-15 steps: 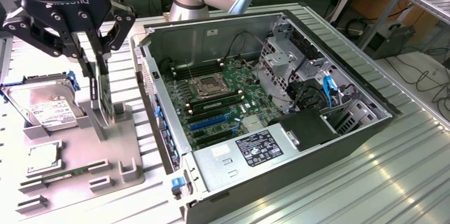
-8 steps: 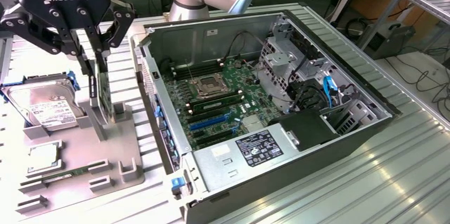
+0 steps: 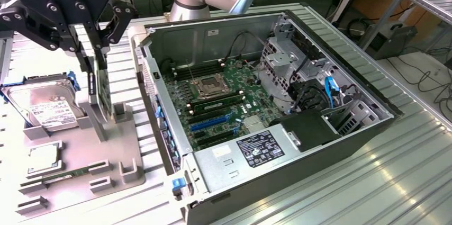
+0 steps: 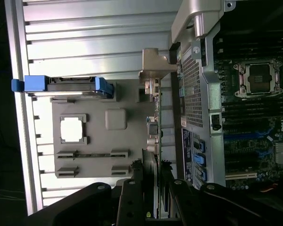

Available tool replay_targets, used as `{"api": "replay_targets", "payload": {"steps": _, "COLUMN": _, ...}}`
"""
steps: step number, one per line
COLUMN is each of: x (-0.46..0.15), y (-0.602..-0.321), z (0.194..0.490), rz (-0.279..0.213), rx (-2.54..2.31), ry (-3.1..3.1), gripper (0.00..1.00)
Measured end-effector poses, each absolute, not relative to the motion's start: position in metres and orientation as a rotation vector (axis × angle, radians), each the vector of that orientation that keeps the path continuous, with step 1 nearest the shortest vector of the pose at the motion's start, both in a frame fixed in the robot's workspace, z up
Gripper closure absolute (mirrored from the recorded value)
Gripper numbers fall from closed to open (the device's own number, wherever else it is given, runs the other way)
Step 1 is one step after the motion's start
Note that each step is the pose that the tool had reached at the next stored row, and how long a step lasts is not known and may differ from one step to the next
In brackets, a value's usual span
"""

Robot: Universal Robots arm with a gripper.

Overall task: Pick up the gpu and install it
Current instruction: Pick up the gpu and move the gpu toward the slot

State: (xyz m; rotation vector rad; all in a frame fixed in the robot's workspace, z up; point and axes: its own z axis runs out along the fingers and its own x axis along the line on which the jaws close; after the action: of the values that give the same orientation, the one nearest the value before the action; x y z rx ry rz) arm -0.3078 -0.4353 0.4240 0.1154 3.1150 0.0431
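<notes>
The gpu (image 3: 101, 98) is a thin dark card standing on edge over the grey holder plate (image 3: 113, 156) at the exterior view's left. My gripper (image 3: 95, 60) is above it, one finger on each face of the card, shut on its upper part. The card's lower edge is down among the holder's posts; I cannot tell whether it still rests there. In the wrist view the gpu (image 4: 154, 125) appears edge-on between my fingers (image 4: 132, 188), its silvery bracket (image 4: 155, 68) at the far end. The open computer case (image 3: 282, 153) lies beside it, blue slots (image 3: 208, 124) showing on the motherboard (image 3: 226, 90).
On the holder plate sit a silver hard drive (image 3: 42, 106) with blue rails, a processor chip (image 3: 42, 157) and a green memory stick (image 3: 67, 174). The case wall (image 3: 152, 92) rises close beside the card. Everything stands on a ribbed metal table (image 3: 367, 182).
</notes>
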Motion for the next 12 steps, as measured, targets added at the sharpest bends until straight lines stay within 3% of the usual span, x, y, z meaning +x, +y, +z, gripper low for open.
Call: {"api": "replay_targets", "payload": {"steps": 12, "x": -0.3078, "y": -0.4353, "z": 0.4321, "rz": 0.043, "rx": 0.115, "ry": 3.115, "gripper": 0.74}}
